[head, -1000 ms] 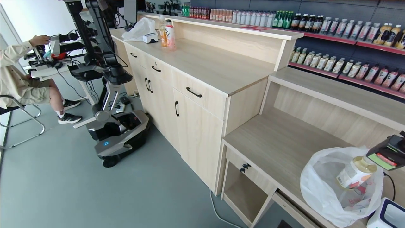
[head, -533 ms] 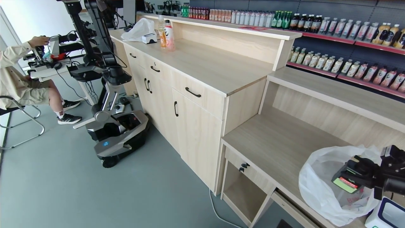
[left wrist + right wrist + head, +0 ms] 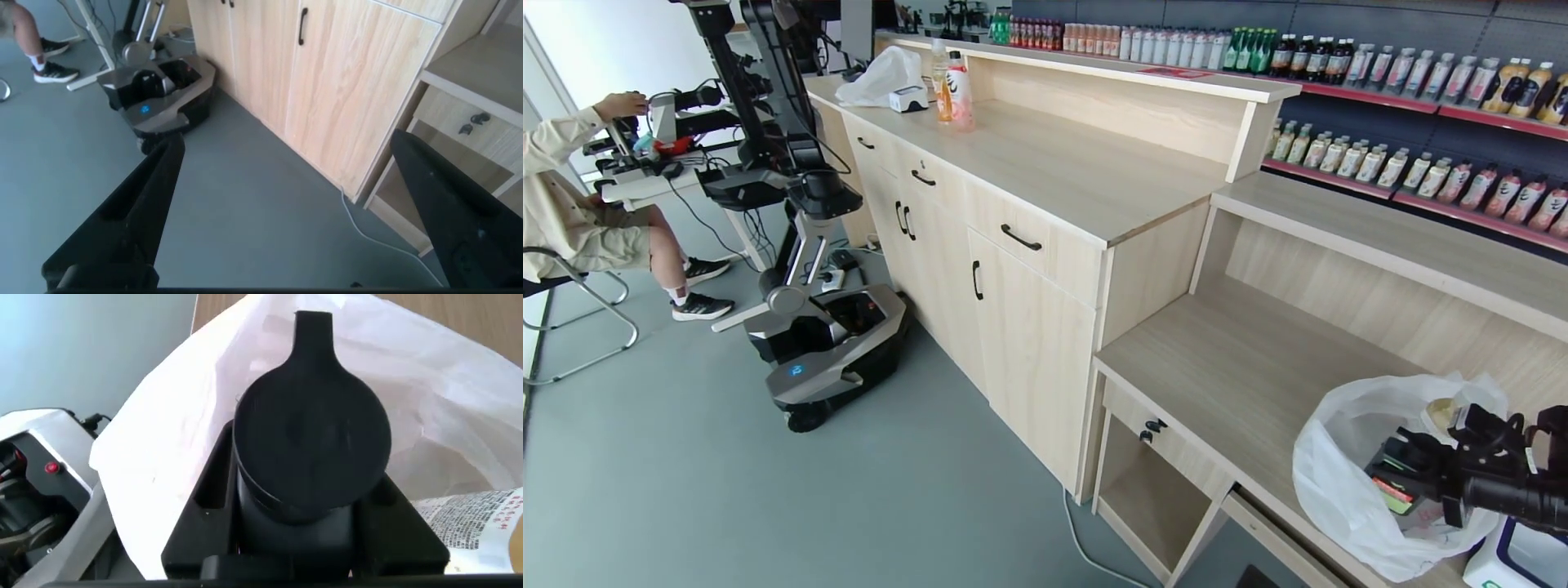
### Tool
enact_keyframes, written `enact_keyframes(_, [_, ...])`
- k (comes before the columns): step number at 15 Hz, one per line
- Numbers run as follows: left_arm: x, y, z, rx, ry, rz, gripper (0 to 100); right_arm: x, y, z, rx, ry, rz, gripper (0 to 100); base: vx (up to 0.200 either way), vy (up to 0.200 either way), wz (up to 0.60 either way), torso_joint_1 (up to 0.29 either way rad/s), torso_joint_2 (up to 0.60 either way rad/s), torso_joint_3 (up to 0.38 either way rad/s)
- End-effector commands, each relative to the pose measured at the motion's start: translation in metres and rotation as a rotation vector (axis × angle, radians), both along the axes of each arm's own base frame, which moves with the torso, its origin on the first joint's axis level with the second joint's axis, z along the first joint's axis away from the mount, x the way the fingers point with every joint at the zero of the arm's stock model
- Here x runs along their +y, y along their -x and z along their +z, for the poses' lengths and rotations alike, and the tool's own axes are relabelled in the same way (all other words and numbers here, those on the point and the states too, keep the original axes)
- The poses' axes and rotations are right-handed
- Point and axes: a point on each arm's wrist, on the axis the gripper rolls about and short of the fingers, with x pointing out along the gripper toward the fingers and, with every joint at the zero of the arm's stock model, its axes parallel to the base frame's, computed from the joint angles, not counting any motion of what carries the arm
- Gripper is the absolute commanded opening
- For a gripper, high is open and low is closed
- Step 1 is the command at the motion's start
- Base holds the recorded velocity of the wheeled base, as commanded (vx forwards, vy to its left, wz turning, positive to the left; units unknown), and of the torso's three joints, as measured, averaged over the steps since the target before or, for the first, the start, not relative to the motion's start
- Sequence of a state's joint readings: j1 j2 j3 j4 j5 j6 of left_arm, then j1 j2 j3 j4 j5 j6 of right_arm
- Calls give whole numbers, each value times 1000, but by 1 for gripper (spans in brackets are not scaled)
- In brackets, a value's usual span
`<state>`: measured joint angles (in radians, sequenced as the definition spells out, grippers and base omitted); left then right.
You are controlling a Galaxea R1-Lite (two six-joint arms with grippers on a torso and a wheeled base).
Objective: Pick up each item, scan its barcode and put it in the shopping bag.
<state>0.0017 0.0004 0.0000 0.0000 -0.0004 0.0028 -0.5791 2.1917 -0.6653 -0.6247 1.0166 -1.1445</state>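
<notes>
Right end effector (image 3: pixel 1396 482): lowered into the open mouth of the shopping bag (image 3: pixel 1339 457), with its dark arm coming in from the robot's right. The wrist view shows a dark object between its fingers, so it is clenched on that.
Drink bottle (image 3: pixel 1441 412): inside the bag, just beyond the right end effector on the side away from the robot. Its pale cap shows above the arm.
Bottle's long axis: it seems to stand cap up, leaning a little rather than lying flat. The arm and the bag's folds hide most of it.
Shopping bag: thin white plastic, open upward, resting on the low wooden surface (image 3: pixel 1241 367). Its film wraps around the end effector.
White scanner (image 3: pixel 1515 563): on the same surface, just beside the bag, to the end effector's right and nearer the robot.
Left end effector (image 3: pixel 286 139): released and spread wide, grasping nothing. It hangs above the grey floor (image 3: pixel 245 204), well apart from the bag.
Nearer arm: the right, by a wide margin.
Step in hand: judged to be the bagging end of the cycle, since the bottle looks already lodged in the bag.
Next move: probably releasing the dark object into the bag, keeping away from the bottle on the far side.
Risk: the thin film could snag on the end effector, dragging the bag or tipping the bottle.
</notes>
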Motion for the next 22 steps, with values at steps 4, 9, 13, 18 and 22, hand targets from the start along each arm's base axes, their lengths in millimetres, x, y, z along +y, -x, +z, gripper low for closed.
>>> enact_keyframes(4, [0,0,0,0,0,-1,100,-8,-13,-37,56,-33,3,0,0,0,0,0,0,0])
enact_keyframes(9, [0,0,0,0,0,0,100,-8,-21,-45,64,-40,15,0,0,0,0,0,0,0])
enact_keyframes(13, [0,0,0,0,0,-1,100,-8,-23,-45,64,-38,17,0,0,0,0,0,0,0])
enact_keyframes(18, [0,0,0,0,0,0,100,-10,-21,-39,52,-33,9,100,0,0,0,0,0,0])
enact_keyframes(22, [0,0,0,0,0,0,100,-17,-16,-12,10,-30,-29,100,0,0,0,0,0,0])
